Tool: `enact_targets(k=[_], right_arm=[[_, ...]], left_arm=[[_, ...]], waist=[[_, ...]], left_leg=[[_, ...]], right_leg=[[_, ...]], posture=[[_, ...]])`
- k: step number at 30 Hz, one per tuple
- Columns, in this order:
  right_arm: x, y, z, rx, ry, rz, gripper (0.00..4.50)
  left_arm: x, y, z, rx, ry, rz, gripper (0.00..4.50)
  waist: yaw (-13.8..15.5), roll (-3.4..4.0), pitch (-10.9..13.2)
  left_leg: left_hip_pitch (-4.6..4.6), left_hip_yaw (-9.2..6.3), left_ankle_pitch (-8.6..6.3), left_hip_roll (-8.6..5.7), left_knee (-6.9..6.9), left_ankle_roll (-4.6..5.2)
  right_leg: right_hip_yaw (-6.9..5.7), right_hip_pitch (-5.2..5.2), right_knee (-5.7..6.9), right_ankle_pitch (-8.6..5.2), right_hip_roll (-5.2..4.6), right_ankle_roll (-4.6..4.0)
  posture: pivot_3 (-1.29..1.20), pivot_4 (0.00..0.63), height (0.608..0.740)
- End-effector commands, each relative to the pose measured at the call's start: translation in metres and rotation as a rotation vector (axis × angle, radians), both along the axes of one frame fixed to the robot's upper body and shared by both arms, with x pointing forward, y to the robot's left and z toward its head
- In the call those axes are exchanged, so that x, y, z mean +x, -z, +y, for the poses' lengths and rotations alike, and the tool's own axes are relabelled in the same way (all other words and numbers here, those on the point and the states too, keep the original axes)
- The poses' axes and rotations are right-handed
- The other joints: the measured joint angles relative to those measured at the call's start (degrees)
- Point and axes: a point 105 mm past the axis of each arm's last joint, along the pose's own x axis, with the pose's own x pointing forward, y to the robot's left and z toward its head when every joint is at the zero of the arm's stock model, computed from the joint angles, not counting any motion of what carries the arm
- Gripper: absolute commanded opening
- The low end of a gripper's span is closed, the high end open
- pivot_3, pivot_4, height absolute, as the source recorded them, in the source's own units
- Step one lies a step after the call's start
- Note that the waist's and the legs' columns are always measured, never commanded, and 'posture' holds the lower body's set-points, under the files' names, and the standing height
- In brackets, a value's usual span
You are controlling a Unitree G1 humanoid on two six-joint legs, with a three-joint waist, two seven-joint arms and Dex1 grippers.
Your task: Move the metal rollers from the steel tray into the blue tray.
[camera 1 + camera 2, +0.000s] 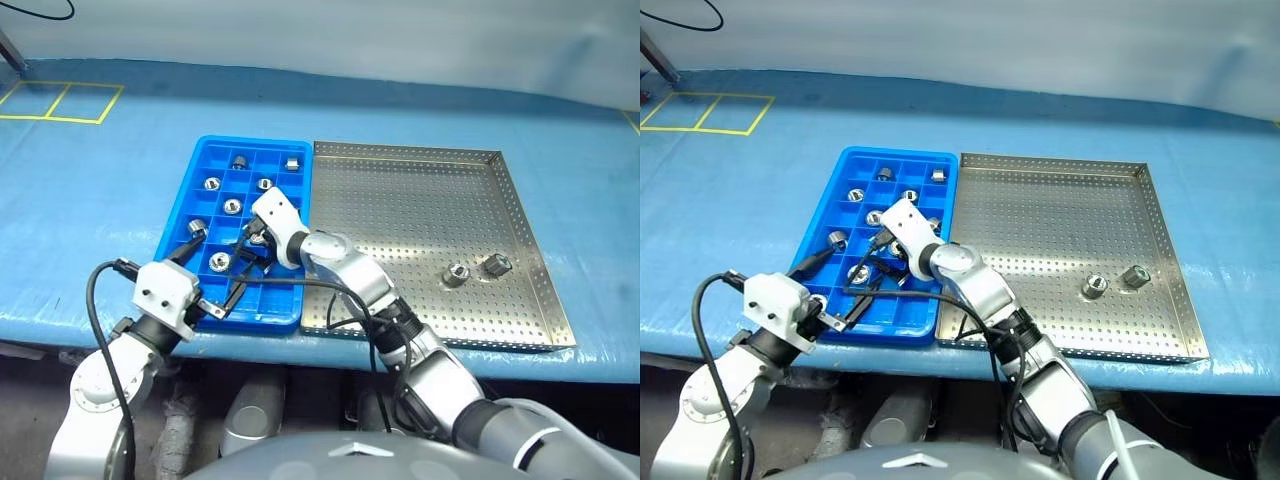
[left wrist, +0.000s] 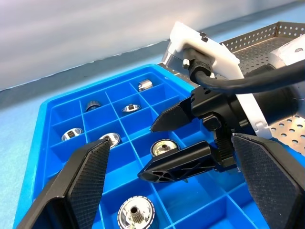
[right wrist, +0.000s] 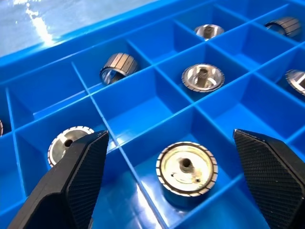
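Rollers (image 3: 187, 168): several in blue tray (image 1: 200, 290) cells, two left on steel tray (image 1: 530, 300). Right claw (image 1: 252, 245) open, empty, above one roller in its cell. Left claw (image 1: 215, 285) wide open, empty.

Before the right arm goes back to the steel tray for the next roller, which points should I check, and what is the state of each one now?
1. Right gripper open: ok, its fingers stand wide apart over the blue tray.
2. Roller is released: ok, it sits upright in a compartment between the fingers, touching neither.
3. Rollers left in the steel tray: ok, two rollers lie near its right side.
4. Left gripper out of the way: not ok, it hovers open over the blue tray's near edge, close to the right gripper.
5. Cable free of the right gripper's fingers: cannot tell.
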Motion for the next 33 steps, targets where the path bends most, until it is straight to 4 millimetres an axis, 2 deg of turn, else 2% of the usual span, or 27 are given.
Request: enact_targets(k=[1, 3, 7, 9, 13, 16, 21, 24, 33], right_arm=[[0.005, -0.038, -0.026, 0.085, 0.094, -0.103, 4.45], [0.007, -0.048, -0.048, 0.087, 0.17, -0.139, 4.45], [0.005, -0.057, -0.113, 0.05, 0.386, -0.166, 4.45], [0.002, -0.054, -0.133, 0.023, 0.458, -0.154, 4.45], [-0.012, -0.033, -0.185, -0.042, 0.66, -0.066, 4.45], [-0.02, -0.018, -0.202, -0.067, 0.749, -0.016, 4.45], [-0.028, 0.004, -0.218, -0.047, 0.869, 0.057, 4.45], [-0.03, 0.01, -0.223, -0.033, 0.905, 0.079, 4.45], [-0.031, 0.029, -0.23, 0.003, 0.952, 0.147, 4.45]], left_arm=[[0.003, -0.007, -0.009, -0.009, 0.054, -0.022, 4.5], [0.007, -0.007, -0.011, -0.008, 0.08, -0.022, 4.5], [0.018, -0.006, -0.022, -0.003, 0.157, -0.013, 4.5], [0.022, -0.006, -0.026, -0.002, 0.187, -0.015, 4.5], [0.035, -0.006, -0.045, -0.02, 0.293, -0.015, 4.5], [0.041, -0.005, -0.061, -0.036, 0.363, -0.012, 4.5], [0.045, -0.002, -0.085, -0.065, 0.468, -0.006, 4.5], [0.045, -0.001, -0.089, -0.069, 0.501, -0.001, 4.5], [0.046, 0.002, -0.09, -0.069, 0.52, 0.006, 4.5]], waist=[[-0.04, 0.02, 0.01], [-0.4, 0.02, 0.01], [-1.71, 0.05, 0.02], [-2.49, 0.04, 0.02], [-5.09, 0.06, 0.02], [-7.17, 0.08, 0.03], [-10.0, 0.09, 0.03], [-11.13, 0.09, 0.03], [-11.81, 0.1, 0.04]], left_leg=[[-0.02, 0.0, 0.0, 0.0, 0.0, 0.0], [-0.03, 0.02, 0.0, 0.0, 0.02, 0.0], [-0.04, 0.01, 0.0, -0.01, 0.01, 0.0], [-0.06, 0.03, 0.0, -0.02, 0.02, 0.01], [-0.07, 0.07, -0.01, -0.01, 0.03, 0.03], [-0.05, 0.14, -0.02, -0.01, 0.04, 0.05], [-0.01, 0.25, -0.05, 0.03, 0.09, 0.1], [-0.01, 0.26, -0.04, 0.04, 0.13, 0.11], [0.0, 0.3, -0.05, 0.04, 0.17, 0.15]], right_leg=[[0.0, 0.0, 0.0, 0.0, 0.0, 0.0], [0.01, 0.0, -0.01, 0.01, -0.01, 0.01], [0.0, 0.01, -0.01, 0.0, -0.05, 0.0], [0.0, 0.02, -0.02, 0.0, -0.07, 0.01], [-0.01, 0.02, -0.02, 0.01, -0.13, 0.01], [0.04, 0.01, 0.0, 0.02, -0.14, 0.04], [0.15, 0.01, 0.02, 0.08, -0.12, 0.14], [0.17, 0.02, 0.04, 0.24, -0.09, 0.42], [0.22, 0.03, 0.02, 0.28, -0.09, 0.49]], posture=[[0.26, 0.15, 0.74], [0.2, 0.15, 0.74], [0.12, 0.15, 0.74], [0.08, 0.15, 0.74], [-0.02, 0.15, 0.74], [-0.07, 0.15, 0.74], [-0.12, 0.15, 0.74], [-0.14, 0.15, 0.74], [-0.13, 0.15, 0.74]])
